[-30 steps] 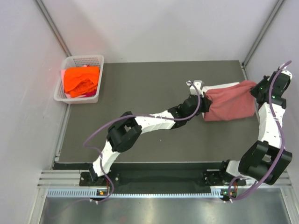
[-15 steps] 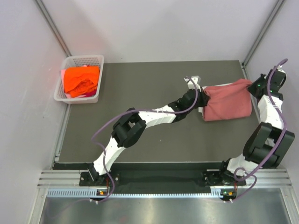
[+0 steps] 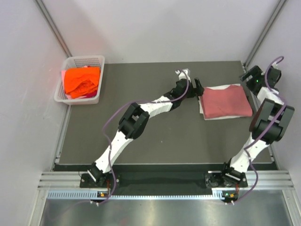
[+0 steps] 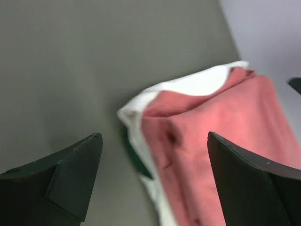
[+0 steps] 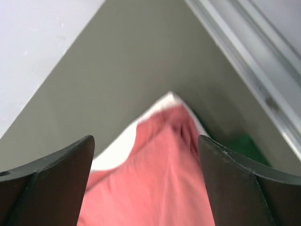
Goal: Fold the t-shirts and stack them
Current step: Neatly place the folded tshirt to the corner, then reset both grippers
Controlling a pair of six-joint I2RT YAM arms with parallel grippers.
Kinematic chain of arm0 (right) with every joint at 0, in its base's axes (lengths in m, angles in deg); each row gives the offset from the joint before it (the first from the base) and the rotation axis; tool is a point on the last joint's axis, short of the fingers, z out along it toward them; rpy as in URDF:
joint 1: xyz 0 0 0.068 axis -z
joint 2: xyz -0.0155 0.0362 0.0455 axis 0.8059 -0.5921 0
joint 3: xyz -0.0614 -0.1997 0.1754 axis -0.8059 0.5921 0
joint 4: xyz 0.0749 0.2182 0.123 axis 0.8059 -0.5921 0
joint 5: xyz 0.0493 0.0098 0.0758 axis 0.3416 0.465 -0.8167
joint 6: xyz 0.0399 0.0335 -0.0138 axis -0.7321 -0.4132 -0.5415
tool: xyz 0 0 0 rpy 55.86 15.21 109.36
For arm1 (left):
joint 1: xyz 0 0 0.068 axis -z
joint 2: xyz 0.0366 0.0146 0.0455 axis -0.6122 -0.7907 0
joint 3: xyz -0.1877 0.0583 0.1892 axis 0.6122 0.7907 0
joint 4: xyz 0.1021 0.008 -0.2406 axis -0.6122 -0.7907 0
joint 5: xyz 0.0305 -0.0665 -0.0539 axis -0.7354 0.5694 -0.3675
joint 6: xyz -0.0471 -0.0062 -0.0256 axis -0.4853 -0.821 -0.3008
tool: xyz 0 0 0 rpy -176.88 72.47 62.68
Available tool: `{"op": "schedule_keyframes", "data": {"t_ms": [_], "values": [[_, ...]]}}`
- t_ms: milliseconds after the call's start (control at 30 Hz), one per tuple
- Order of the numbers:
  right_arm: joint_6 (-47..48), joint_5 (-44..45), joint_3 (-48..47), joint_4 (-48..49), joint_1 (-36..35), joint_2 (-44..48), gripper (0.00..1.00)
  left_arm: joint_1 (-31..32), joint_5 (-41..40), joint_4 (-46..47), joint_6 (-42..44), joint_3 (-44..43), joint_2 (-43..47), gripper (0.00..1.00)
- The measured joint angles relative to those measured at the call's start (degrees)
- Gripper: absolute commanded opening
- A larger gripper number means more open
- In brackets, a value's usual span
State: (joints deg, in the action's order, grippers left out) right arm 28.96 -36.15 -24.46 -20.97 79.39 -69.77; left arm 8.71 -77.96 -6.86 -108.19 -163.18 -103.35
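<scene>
Atop white tee [image 3: 201, 109], pink tee [image 3: 225, 102] lengthwise left-right

Top view: even, diffuse light, sharp, soft shadows under the arms on the counter [image 3: 155, 136]. Both wrist views are soft and motion-blurred; the pink-red tee [image 4: 225, 141] edges smear, near fingers [image 5: 47, 188] dark and fairly sharp. No glare.

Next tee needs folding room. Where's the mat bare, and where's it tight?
Bare: the mat from the basket to the left arm, and the near strip right of it. Tight: far right, the pink tee on the white tee flanked by left claw and right claw.
</scene>
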Motion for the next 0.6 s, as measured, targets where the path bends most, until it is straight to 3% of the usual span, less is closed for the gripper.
{"op": "schedule_keyframes", "data": {"t_ms": [167,300,433,600], "values": [[0.7,-0.5,7.3,-0.8,-0.6,8.9,0.89,-1.1,-1.3,-5.1,3.5,15.3,13.9,0.98],[2.9,-1.2,11.2,-2.2,-1.8,20.1,0.90,-3.5,-1.1,-10.0,4.8,27.9,32.5,0.99],[5.1,-3.0,16.8,-1.9,-3.5,31.4,0.91,-10.6,-2.3,-10.2,5.0,42.3,54.3,0.99],[7.0,-3.9,24.2,-1.8,-5.0,42.0,0.91,-14.2,-5.7,-10.5,5.0,58.2,71.2,0.99]]}}
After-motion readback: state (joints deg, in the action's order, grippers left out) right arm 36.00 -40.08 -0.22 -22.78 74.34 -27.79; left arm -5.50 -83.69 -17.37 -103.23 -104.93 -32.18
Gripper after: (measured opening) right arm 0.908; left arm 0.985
